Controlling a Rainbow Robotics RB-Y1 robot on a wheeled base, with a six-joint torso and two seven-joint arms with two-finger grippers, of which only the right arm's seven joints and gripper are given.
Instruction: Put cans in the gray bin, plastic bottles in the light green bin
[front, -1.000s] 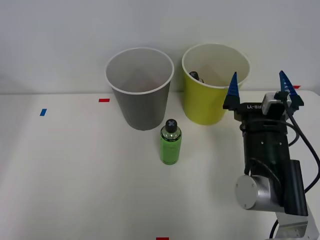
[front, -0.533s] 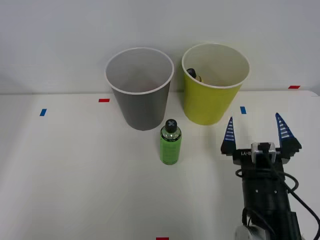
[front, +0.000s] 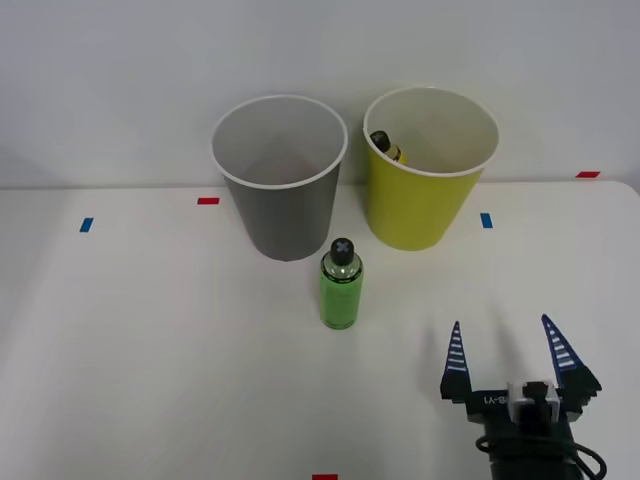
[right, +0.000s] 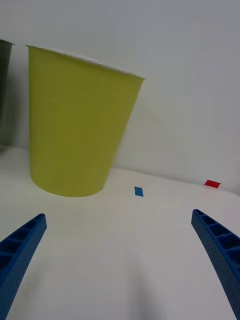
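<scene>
My right gripper (front: 508, 352) hangs released over the near right part of the white table (front: 150, 340), its two blue ribbed fingers (front: 456, 350) spread wide with nothing between them. From my wrist I see the same two fingertips (right: 20, 245) parted above bare tabletop.

I count two bins at the far side of the table, standing side by side. The gray bin (front: 283, 190) is on the left, upright, and I see no can or bottle in the part of its inside that shows. The light green bin (front: 425, 185) is on the right, upright, and in it one black-capped bottle with a yellow label (front: 387, 146) leans against the left inner wall.

I count two plastic bottles in all: that one in the light green bin, and one green-labelled bottle (front: 341, 285) standing upright on the table, just in front of the gap between the bins, to the left of my gripper and well apart from it.

Small tape marks lie on the table: two blue (front: 486, 220) and three red (front: 208, 201).
</scene>
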